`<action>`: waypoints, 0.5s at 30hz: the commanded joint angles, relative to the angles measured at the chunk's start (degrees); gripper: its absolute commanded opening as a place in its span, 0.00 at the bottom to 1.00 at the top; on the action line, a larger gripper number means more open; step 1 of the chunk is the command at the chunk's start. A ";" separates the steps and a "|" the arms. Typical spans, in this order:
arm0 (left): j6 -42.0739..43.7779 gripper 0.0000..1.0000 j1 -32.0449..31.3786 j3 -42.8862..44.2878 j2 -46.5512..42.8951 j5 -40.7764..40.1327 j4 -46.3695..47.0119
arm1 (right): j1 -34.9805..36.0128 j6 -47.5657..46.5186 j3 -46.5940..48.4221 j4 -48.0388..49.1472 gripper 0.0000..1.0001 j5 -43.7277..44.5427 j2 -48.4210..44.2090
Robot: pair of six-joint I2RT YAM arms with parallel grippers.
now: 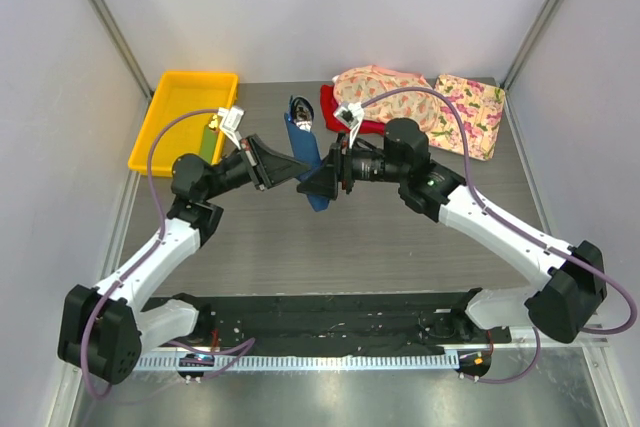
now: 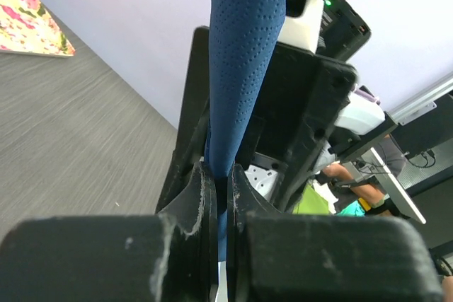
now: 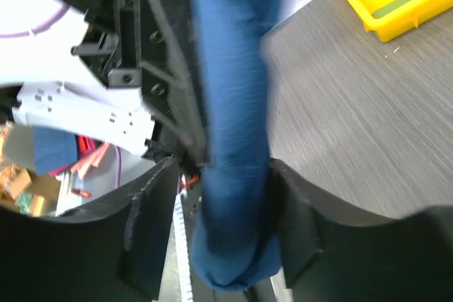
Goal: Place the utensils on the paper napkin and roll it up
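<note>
In the middle of the top view, the left gripper (image 1: pixel 297 168), jaws nearly together, clamps the rolled navy paper napkin, and the right gripper (image 1: pixel 308 187), jaws wider, is open around it.

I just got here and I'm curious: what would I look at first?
The rolled dark blue paper napkin, pinched by the left gripper, with the right gripper open around it, at the middle of the table. Next, the bright yellow tray at the far left corner and the pink floral cloths at the far right.
</note>
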 commanded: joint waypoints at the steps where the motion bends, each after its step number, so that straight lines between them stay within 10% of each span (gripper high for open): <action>1: 0.59 0.00 -0.08 2.73 0.34 -1.16 4.02 | -0.03 -4.57 -0.04 -3.13 0.64 -1.75 -2.76; 15: 0.06 0.00 2.47 4.66 1.22 -2.48 4.63 | -0.83 0.44 -8.12 -1.02 0.39 -8.77 -3.90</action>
